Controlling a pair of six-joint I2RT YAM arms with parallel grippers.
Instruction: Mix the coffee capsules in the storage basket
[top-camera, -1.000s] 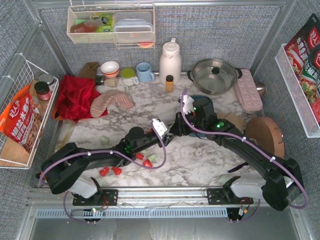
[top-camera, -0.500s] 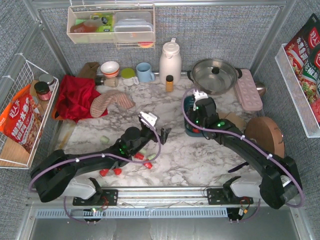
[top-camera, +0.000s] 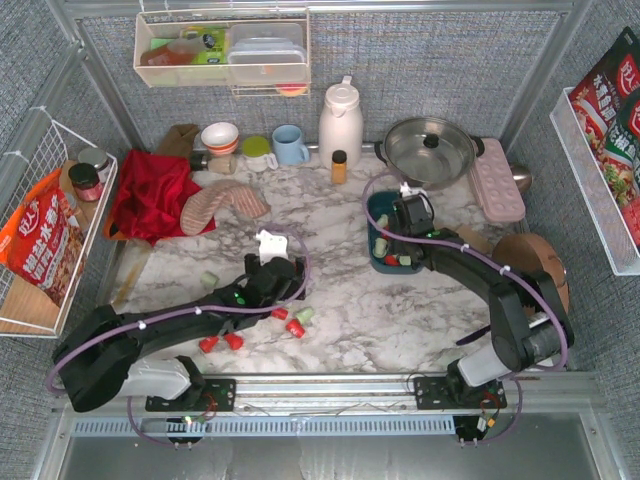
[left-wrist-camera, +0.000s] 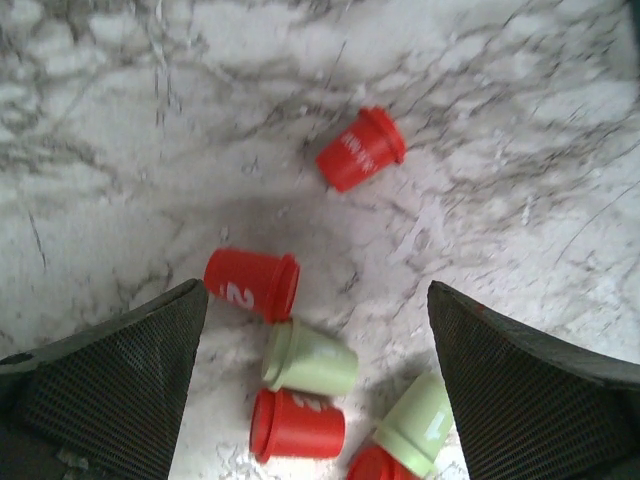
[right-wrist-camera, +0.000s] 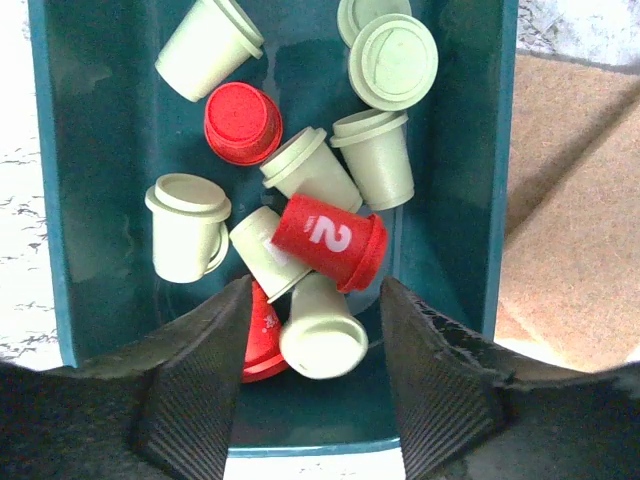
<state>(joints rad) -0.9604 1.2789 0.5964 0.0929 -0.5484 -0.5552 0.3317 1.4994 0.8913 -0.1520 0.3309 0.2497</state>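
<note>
The dark teal, low-walled rectangular plastic storage basket (top-camera: 371, 240) sits on the white marble-patterned table (top-camera: 400, 320), right of centre, under the right gripper (right-wrist-camera: 312, 345). Inside it the small tapered plastic coffee capsules (right-wrist-camera: 325, 232) lie jumbled, pale mint green outnumbering bright red, the two colours touching and overlapping, so the mixing looks partly done; what seems left is the loose capsules (left-wrist-camera: 252, 283) on the table near the left gripper (left-wrist-camera: 317, 305), whose fingers are spread wide and hold nothing. The right gripper's fingers stand parted astride a green and a red capsule at one end of the basket, pinching neither as far as I can tell. Only the right wrist view shows the basket's contents plainly; only the left wrist view shows the printed numerals on the loose ones; only the top view shows both groups at once, well apart, plus a lone green capsule (top-camera: 208, 278) further left.
</note>
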